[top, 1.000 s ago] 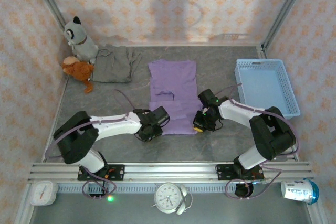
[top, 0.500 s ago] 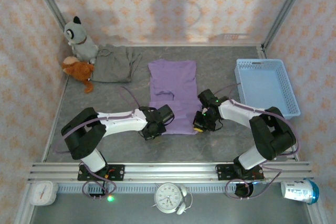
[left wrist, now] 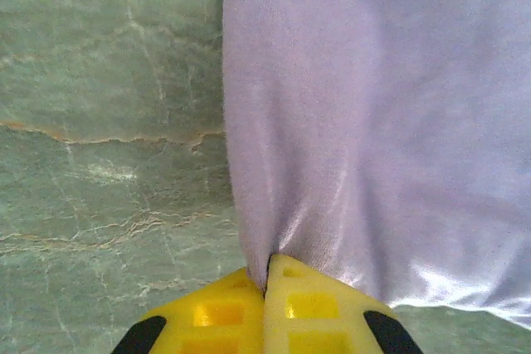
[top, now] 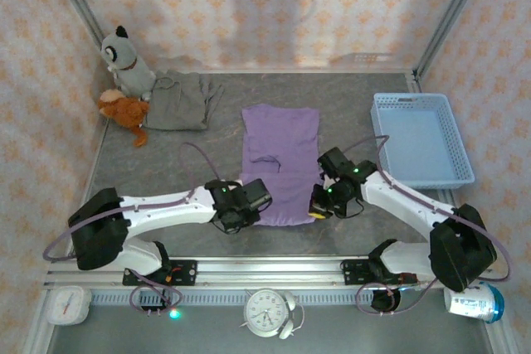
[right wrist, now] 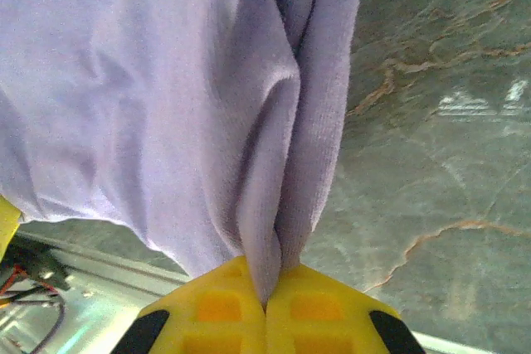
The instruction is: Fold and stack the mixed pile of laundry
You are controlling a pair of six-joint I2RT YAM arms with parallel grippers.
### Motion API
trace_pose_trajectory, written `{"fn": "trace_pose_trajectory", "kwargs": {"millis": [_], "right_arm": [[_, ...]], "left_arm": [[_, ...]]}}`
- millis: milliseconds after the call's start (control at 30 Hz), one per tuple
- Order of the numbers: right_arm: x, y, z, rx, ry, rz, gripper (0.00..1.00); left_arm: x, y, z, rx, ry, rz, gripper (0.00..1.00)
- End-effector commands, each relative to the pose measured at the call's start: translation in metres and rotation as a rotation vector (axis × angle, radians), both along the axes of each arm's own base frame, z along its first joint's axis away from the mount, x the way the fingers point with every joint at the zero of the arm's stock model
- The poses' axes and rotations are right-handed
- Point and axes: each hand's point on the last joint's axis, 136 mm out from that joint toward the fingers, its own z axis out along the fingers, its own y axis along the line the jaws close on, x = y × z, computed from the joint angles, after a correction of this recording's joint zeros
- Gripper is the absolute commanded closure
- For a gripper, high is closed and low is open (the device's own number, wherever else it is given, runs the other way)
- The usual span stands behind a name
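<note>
Grey marbled table top point(top: 166, 163) took up the middle of the top view. The large plain lavender-purple cloth garment point(top: 280, 159) lay spread flat at frame centre, long axis running top to bottom, with a small raised fold near its middle. The light blue slatted plastic basket point(top: 411, 97) sat at the right, well apart from the garment. The small taupe grey-brown cloth garment point(top: 178, 101) lay rumpled at upper left, well apart from the lavender one. It touched the grey plush toy point(top: 126, 60) and the orange plush toy point(top: 123, 109) in the upper-left corner.

Left gripper point(left wrist: 265, 275) was at the lavender garment's lower-left corner, clenched on the hem. Its yellow fingertips point(left wrist: 307, 296) were pressed together with cloth pinched in the seam between them. Right gripper point(right wrist: 267, 283) was at the lower-right corner, also clamped tight on the hem, with a bunched fold of lavender cloth rising out from between its yellow pads point(right wrist: 220, 304). Both grips were a little above the table, and the cloth between them was slack.
</note>
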Motion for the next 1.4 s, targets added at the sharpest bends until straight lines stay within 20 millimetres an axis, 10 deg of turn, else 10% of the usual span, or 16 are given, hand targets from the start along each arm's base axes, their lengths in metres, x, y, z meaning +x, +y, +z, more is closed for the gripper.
{"fn": "trace_pose_trajectory", "kwargs": {"millis": [0,400,667,733,833,900,1167,1367], "right_arm": [[0.018,0.009,0.031,0.036,-0.041,-0.042,1.00],[0.130,-0.009,0.083,0.055,-0.202,-0.318,1.00],[0.252,-0.017,0.088,0.057,-0.278,-0.462,0.99],[0.297,-0.023,0.077,0.059,-0.305,-0.500,0.78],[0.354,-0.037,0.066,0.032,-0.341,-0.539,0.02],[0.376,-0.036,0.068,0.071,-0.347,-0.538,0.01],[0.355,-0.021,0.085,0.034,-0.405,-0.348,0.07],[0.312,0.014,0.059,-0.016,-0.349,-0.181,0.62]], "left_arm": [[0.032,0.011,0.042,0.006,-0.119,0.096,1.00],[0.157,0.029,0.115,-0.028,-0.298,0.184,1.00],[0.275,0.023,0.122,-0.038,-0.300,0.160,1.00],[0.319,0.020,0.098,-0.075,-0.250,0.168,0.96],[0.367,0.021,0.082,-0.108,-0.191,0.186,0.24],[0.385,0.022,0.088,-0.131,-0.197,0.185,0.18],[0.383,0.018,0.123,-0.215,-0.308,0.163,0.21],[0.330,-0.009,0.108,-0.205,-0.251,0.050,0.45]]}}
